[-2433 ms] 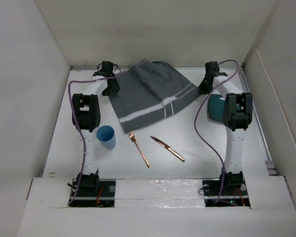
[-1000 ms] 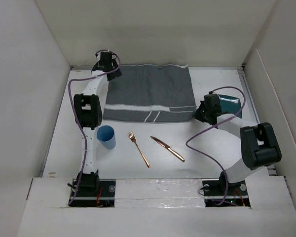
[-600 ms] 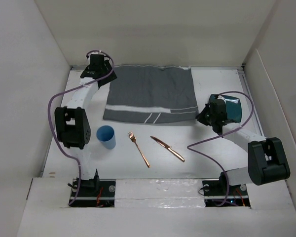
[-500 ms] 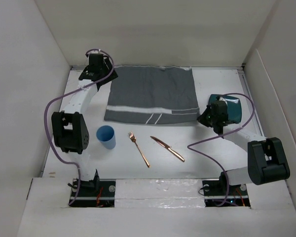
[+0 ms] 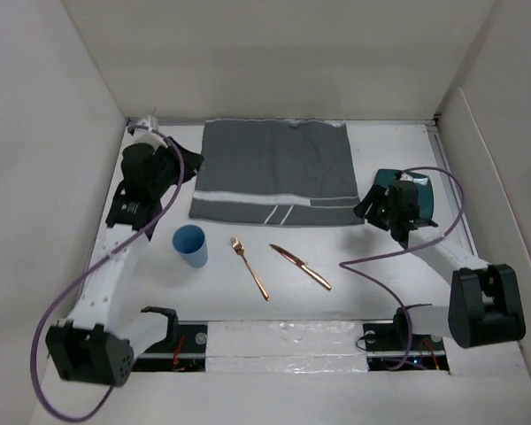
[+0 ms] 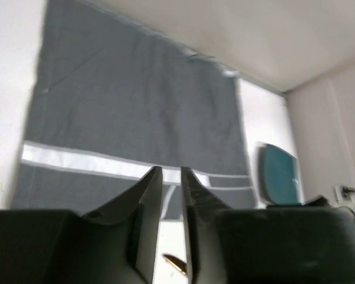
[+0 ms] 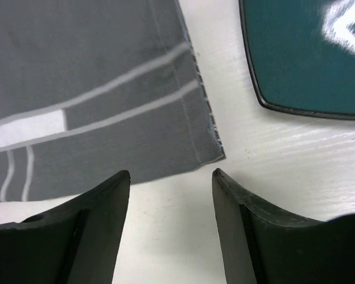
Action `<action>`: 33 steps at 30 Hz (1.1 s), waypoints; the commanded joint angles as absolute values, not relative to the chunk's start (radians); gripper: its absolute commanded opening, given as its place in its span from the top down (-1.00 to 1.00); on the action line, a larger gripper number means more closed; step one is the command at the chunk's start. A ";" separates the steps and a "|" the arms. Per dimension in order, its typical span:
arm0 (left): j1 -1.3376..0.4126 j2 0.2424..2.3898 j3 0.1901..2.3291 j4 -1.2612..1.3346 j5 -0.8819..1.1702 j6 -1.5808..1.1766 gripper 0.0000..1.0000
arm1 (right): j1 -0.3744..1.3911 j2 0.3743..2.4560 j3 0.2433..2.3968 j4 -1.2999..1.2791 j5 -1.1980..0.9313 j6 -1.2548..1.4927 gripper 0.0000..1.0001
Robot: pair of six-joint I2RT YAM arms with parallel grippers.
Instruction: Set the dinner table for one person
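The grey striped placemat [image 5: 274,168] lies spread flat at the back of the white dinner table [image 5: 372,274]. My left gripper [image 5: 182,164] hangs raised off the mat's left edge. In the left wrist view my left gripper [image 6: 171,170] is nearly shut, with only a thin gap and nothing in it. My right gripper [image 5: 372,204] stands open over bare table, just in front of the mat's near right corner [image 7: 210,145]. In the right wrist view my right gripper [image 7: 171,173] holds nothing.
A teal plate [image 5: 422,190] sits right of the mat, partly behind my right arm; it also shows as the plate [image 7: 307,53] in the right wrist view. A blue cup [image 5: 190,245], a copper fork [image 5: 250,267] and a copper knife [image 5: 301,266] lie in front of the mat.
Both grippers have let go of the placemat, which now lies flat. The left arm pulled back from the far left corner with its jaws closing. The right jaws opened.
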State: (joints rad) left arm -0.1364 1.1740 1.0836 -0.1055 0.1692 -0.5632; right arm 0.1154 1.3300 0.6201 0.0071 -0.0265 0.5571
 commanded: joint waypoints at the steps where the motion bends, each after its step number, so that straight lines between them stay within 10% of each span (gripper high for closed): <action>1: -0.140 0.985 0.993 0.043 0.316 -0.584 0.70 | 0.100 1.177 0.693 -0.043 -0.032 0.496 -0.25; 3: -0.140 0.878 0.927 0.052 0.348 -0.581 1.00 | 0.055 1.105 0.675 -0.054 -0.006 0.495 0.08; 5: -0.140 0.775 0.852 0.070 0.406 -0.580 1.00 | -0.044 1.016 0.643 -0.035 0.023 0.520 0.99; 9: -0.178 0.667 0.773 0.014 0.440 -0.508 1.00 | -0.263 0.954 0.554 -0.009 -0.073 0.551 1.00; 11: -0.259 0.647 0.761 -0.039 0.397 -0.451 1.00 | -0.357 0.956 0.543 -0.009 -0.104 0.563 0.74; 13: -0.302 0.628 0.753 -0.069 0.388 -0.384 1.00 | -0.493 0.997 0.529 0.057 -0.188 0.568 0.01; 16: -0.356 0.585 0.749 -0.127 0.315 -0.336 0.57 | -0.628 1.144 0.532 0.133 -0.337 0.606 -0.35; 33: -0.518 0.497 0.759 -0.198 0.187 -0.290 0.35 | -0.629 1.609 0.564 0.476 -0.471 0.851 -0.34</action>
